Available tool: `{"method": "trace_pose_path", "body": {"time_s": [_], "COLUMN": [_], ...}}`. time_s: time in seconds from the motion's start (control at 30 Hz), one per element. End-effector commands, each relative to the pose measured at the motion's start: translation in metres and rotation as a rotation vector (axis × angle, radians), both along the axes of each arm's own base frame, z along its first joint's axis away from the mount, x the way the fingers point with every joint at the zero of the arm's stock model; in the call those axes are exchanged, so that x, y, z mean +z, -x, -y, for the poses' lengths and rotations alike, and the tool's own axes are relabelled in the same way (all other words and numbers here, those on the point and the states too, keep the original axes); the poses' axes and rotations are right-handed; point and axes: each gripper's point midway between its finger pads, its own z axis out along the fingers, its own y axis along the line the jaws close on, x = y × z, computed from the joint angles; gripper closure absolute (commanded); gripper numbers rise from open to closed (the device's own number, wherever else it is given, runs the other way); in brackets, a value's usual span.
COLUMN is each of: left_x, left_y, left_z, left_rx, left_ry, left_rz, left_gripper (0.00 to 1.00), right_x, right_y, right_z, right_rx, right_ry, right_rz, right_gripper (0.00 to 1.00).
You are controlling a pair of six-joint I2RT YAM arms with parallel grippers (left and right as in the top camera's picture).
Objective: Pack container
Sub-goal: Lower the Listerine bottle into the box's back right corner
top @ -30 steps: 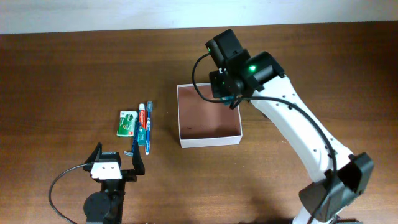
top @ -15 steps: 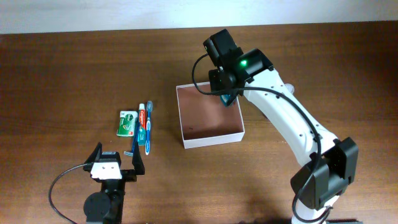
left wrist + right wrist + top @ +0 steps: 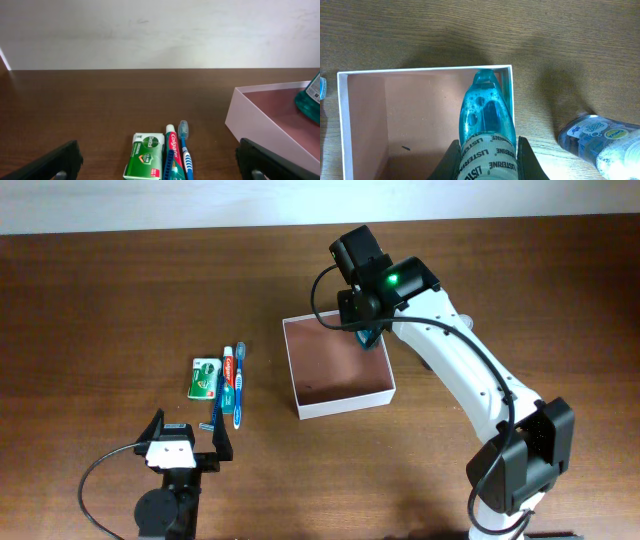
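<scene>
The right gripper (image 3: 487,156) clamps a blue mouthwash bottle (image 3: 485,112) at the 1 o'clock corner of the mid-table container (image 3: 345,403), whose floor is open toward 7 o'clock. A soap box (image 3: 204,377), toothpaste (image 3: 228,378) and toothbrush (image 3: 240,385) lie at its 9 o'clock. The left gripper (image 3: 188,432) gapes wide at 7 o'clock.

- The table (image 3: 100,300) is dark brown wood with visible grain and a soft sheen.
- The container (image 3: 345,406) has thin white walls that look like matt card, and its reddish-brown floor is dull and smooth.
- The mouthwash bottle (image 3: 486,115) is clear, glossy teal plastic with a printed label.
- The soap box (image 3: 205,377) is green printed card.
- The toothpaste tube (image 3: 228,375) looks smooth and printed.
- The toothbrush (image 3: 240,385) is blue and white plastic.
- The right arm (image 3: 455,365) has a smooth, glossy white shell.
- The packet (image 3: 600,145) is shiny clear wrap.
</scene>
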Motion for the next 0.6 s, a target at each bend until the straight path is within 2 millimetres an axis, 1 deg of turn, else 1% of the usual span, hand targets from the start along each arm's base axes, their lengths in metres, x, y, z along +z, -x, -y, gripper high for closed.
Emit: {"method": "trace_pose_path", "body": {"time_s": [0.0, 0.13, 0.47, 0.57], "left_x": [0.000, 0.000, 0.000, 0.000], "left_y": [0.000, 0.000, 0.000, 0.000], "left_z": [-0.001, -0.001, -0.001, -0.001], "left_rx": [0.006, 0.007, 0.007, 0.006], "left_ry": [-0.009, -0.009, -0.009, -0.009], "left_rz": [0.005, 0.005, 0.005, 0.005], "left_gripper": [0.01, 0.01, 0.01, 0.01], "right_x": [0.012, 0.005, 0.001, -0.006], "right_y": [-0.009, -0.009, -0.010, -0.009], "right_z": [0.006, 0.006, 0.006, 0.007], "right_rx": [-0.026, -0.024, -0.001, -0.001], "right_ry": [0.008, 0.011, 0.026, 0.030], "right_rz": [0.052, 0.048, 0.050, 0.041], "right_gripper": [0.95, 0.95, 0.95, 0.95]}}
